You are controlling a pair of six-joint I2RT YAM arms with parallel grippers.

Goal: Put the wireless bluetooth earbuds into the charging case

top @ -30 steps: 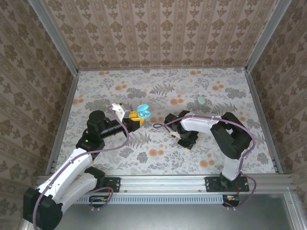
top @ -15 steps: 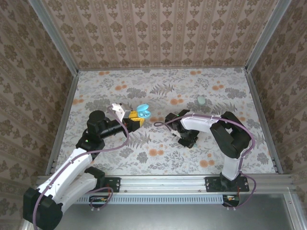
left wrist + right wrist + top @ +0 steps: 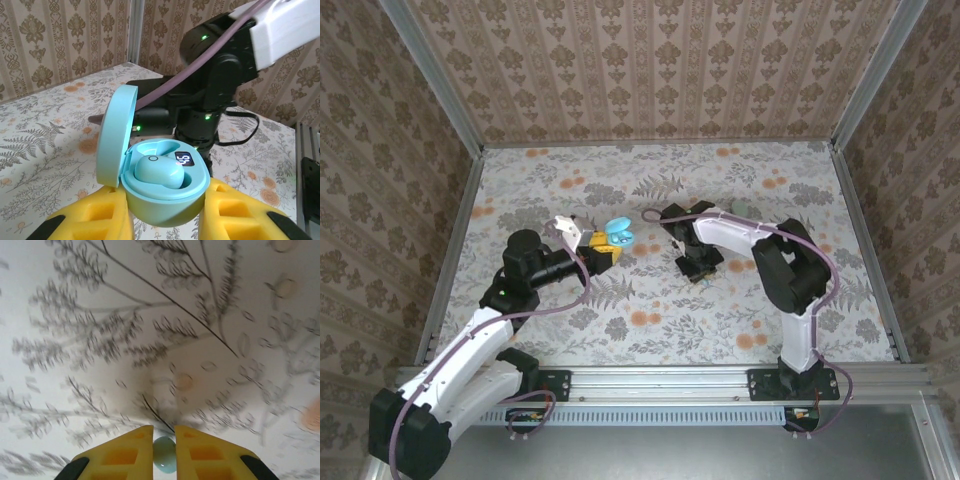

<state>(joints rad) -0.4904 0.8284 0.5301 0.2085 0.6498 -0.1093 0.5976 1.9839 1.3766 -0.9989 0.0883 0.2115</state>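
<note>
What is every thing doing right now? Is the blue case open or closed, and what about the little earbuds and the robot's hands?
charging case, open, lid tipped up, held off the table.
earbud in the case, seated in its pocket; the pocket beside it looks empty.
other earbud, pinched between yellow fingers.
case screen, lit.
left gripper, shut on the charging case.
right gripper, shut on the other earbud.

Damask-patterned beige walls (image 3: pixel 650 70) enclose a floral-print tabletop (image 3: pixel 650 340) framed by aluminium rails (image 3: pixel 660 378)
</note>
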